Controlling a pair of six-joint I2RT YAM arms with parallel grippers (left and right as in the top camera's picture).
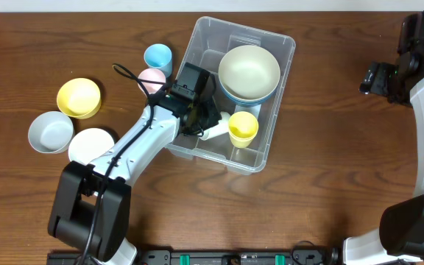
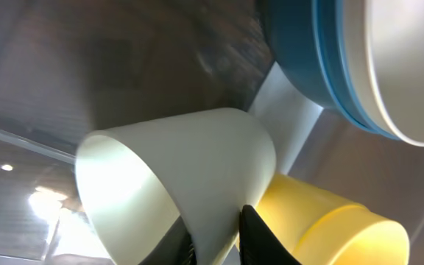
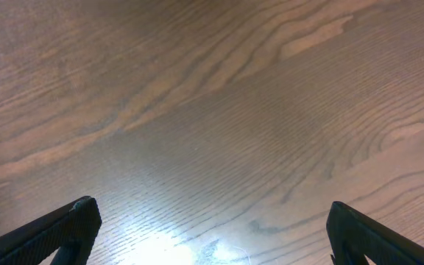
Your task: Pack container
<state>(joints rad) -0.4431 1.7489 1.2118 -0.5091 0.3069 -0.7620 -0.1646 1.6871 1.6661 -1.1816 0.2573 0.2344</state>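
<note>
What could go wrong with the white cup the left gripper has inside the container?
The left gripper pinches only the wall of the white cup, which lies on its side; it may slip or roll when released. The yellow cup and the blue bowl sit close by in the container, so swinging the cup upright could knock them.

My bench [image 1: 330, 147] carries a yellow bowl [image 1: 79, 98], grey bowl [image 1: 50, 132] and white bowl [image 1: 90, 145] close together, and a blue cup [image 1: 157, 57] just beside a pink cup [image 1: 152, 79]. I see a white cup [image 2: 175, 169] on its side, touching a yellow cup [image 2: 330, 228].

White left arm [image 1: 142, 140], black cable [image 1: 131, 76], black left hand [image 2: 224, 243].
</note>
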